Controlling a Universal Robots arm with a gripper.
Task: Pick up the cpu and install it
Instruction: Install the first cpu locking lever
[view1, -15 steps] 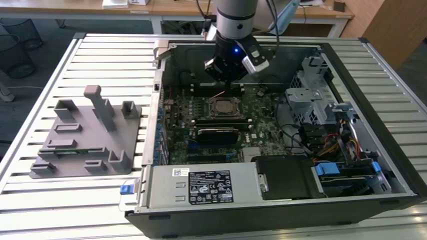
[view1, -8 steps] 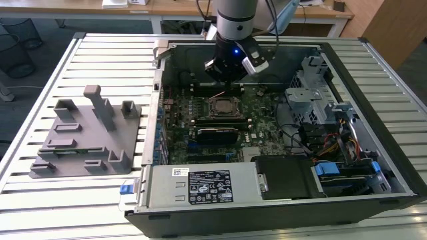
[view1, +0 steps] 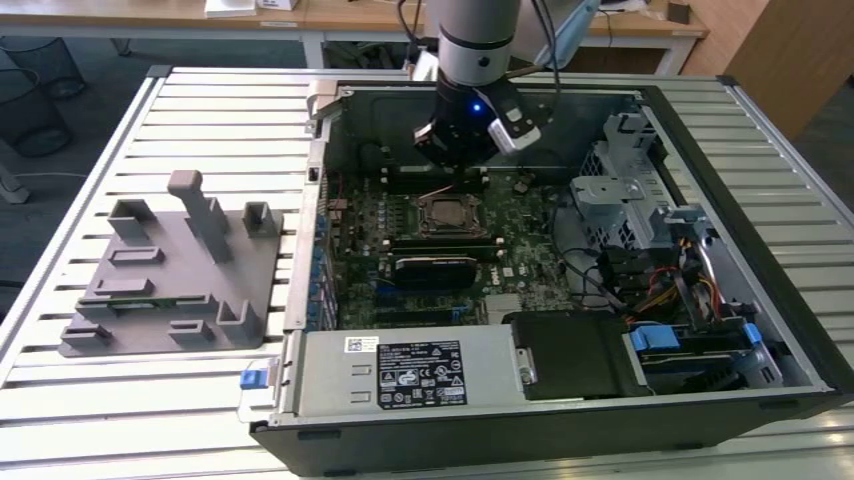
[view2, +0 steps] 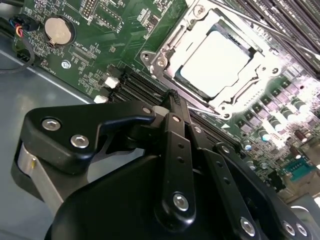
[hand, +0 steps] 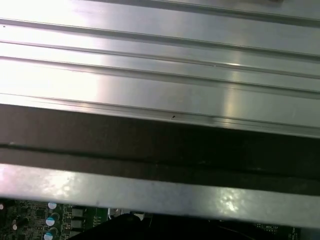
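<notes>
The gripper (view1: 461, 158) is hanging inside the open computer case (view1: 747, 330), over the far end of the green motherboard (view1: 350, 235). The second wrist view is giving us what the exterior view isn't: the cpu (view2: 215, 65) is sitting flat in the socket frame (view2: 160, 62), its silver top glaring under the light, and the gripper (view2: 171, 100) is hovering just beside that frame, apart from the chip. The jaws are clenched, holding nothing; the black links are overlapping. A coin battery (view2: 56, 30) is shining further off on the board.

The first wrist view is looking across the ribbed metal slats of the worktop (hand: 160, 85) and the case's dark wall.

The exterior view is showing the case lying toward the worktop (view1: 200, 120) edge at the exterior view's right, with a grey fixture block (view1: 174, 290) toward the opposite edge. Beyond the worktop, wooden desks (view1: 160, 15) and a wire bin (view1: 34, 95) are standing on grey floor.
</notes>
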